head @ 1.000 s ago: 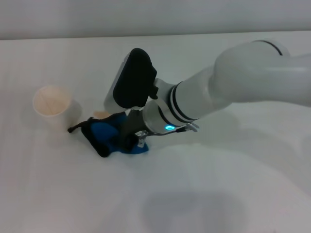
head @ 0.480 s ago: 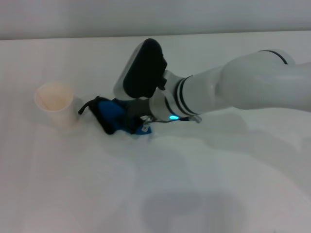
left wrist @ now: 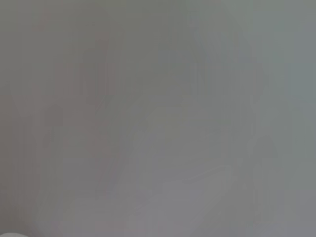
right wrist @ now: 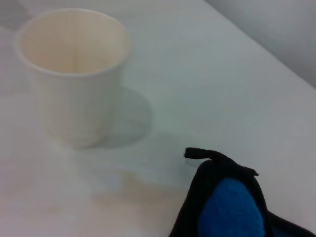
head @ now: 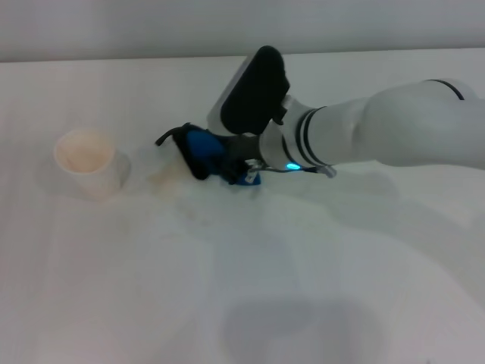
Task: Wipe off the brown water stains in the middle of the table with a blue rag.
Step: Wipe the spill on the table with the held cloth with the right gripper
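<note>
The blue rag (head: pixel 203 150), bunched and black-edged with a loop toward the cup, is held low on the white table (head: pixel 303 288) by my right gripper (head: pixel 236 164), which is shut on it. The fingers are mostly buried in the cloth. A faint tan patch of the brown water stains (head: pixel 162 180) lies just left of the rag, between it and the cup. In the right wrist view the blue rag (right wrist: pixel 229 213) sits close to the camera, with the brown water stains (right wrist: pixel 140 195) spread thin on the table beside it. My left gripper is out of view.
A pale paper cup (head: pixel 85 161) stands upright left of the stain and appears again as the paper cup (right wrist: pixel 74 74) in the right wrist view. The right arm (head: pixel 394 133) reaches in from the right. The left wrist view shows only a blank grey surface.
My right gripper has dragged the rag to the right and farther back, away from the cup. A faint tan patch now shows where the rag lay before.
</note>
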